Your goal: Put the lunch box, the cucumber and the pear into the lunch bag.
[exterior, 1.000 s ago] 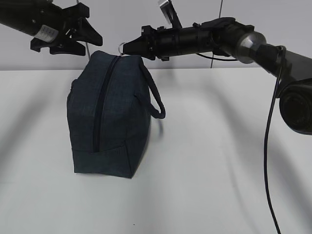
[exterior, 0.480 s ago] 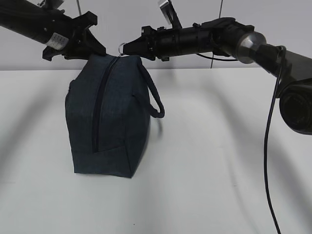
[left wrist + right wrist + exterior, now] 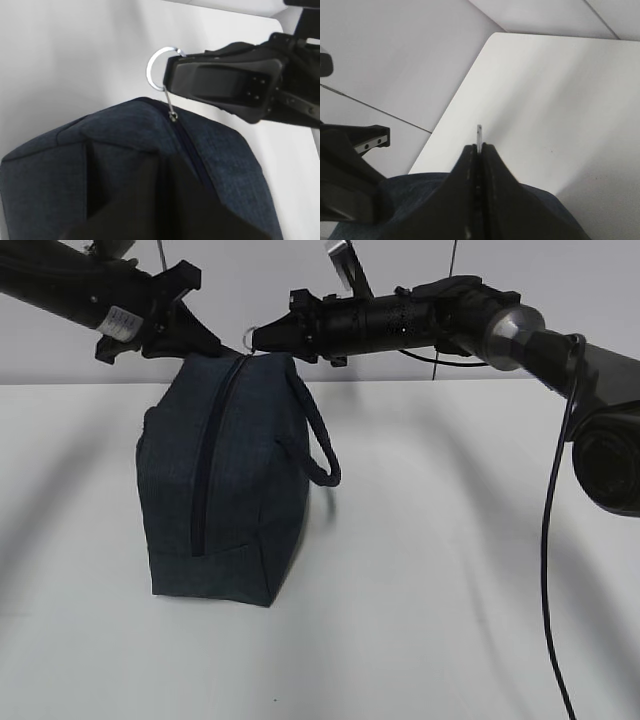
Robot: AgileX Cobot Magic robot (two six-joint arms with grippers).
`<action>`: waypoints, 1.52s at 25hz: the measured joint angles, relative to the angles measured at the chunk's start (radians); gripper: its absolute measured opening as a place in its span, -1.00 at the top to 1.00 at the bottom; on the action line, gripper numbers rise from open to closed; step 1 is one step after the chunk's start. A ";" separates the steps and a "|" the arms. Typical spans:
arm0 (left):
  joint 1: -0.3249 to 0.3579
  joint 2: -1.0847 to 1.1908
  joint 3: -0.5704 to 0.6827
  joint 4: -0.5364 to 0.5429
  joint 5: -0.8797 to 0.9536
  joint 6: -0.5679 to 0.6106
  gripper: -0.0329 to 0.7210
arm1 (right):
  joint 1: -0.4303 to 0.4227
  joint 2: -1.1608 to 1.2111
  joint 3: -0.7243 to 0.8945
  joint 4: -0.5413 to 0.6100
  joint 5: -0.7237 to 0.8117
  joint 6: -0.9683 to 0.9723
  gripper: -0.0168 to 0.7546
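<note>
While right fingers (image 3: 172, 82) pinch its ring pull (image 3: 156, 67), lunch bag (image 3: 225, 480) stands zipped.

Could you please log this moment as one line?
bag: upright on table, zipper closed | right pincer: shut on ring pull | left pincer: at bag's top corner, grip unclear | food items: not visible
</note>
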 joint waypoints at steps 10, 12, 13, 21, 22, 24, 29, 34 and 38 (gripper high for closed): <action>0.000 -0.037 0.000 -0.005 0.044 0.051 0.87 | 0.000 0.000 0.000 -0.088 0.044 0.121 1.00; 0.000 -0.037 0.000 -0.005 0.047 0.052 0.87 | 0.000 0.002 0.000 -0.089 0.044 0.133 1.00; 0.000 -0.037 0.000 -0.005 0.047 0.052 0.87 | 0.000 0.004 0.000 -0.089 0.044 0.140 1.00; 0.000 -0.038 0.000 -0.005 0.050 0.049 0.86 | 0.000 0.022 -0.023 -0.099 0.048 0.155 0.89; 0.000 -0.039 0.000 -0.005 0.051 0.048 0.84 | -0.002 0.022 -0.034 -0.099 0.050 0.155 0.78; 0.000 -0.042 0.000 -0.005 0.052 0.045 0.71 | -0.002 0.022 -0.060 -0.103 0.048 0.155 0.44; 0.003 -0.043 0.000 -0.017 0.051 0.040 -0.09 | -0.004 0.022 -0.152 -0.103 0.027 0.152 -0.30; 0.015 -0.063 -0.001 0.090 0.075 -0.046 -0.32 | -0.007 0.022 -0.194 -0.103 -0.026 0.140 -0.39; 0.034 -0.120 -0.001 0.238 0.117 -0.131 -0.32 | -0.008 0.002 -0.196 -0.103 -0.056 0.138 -0.34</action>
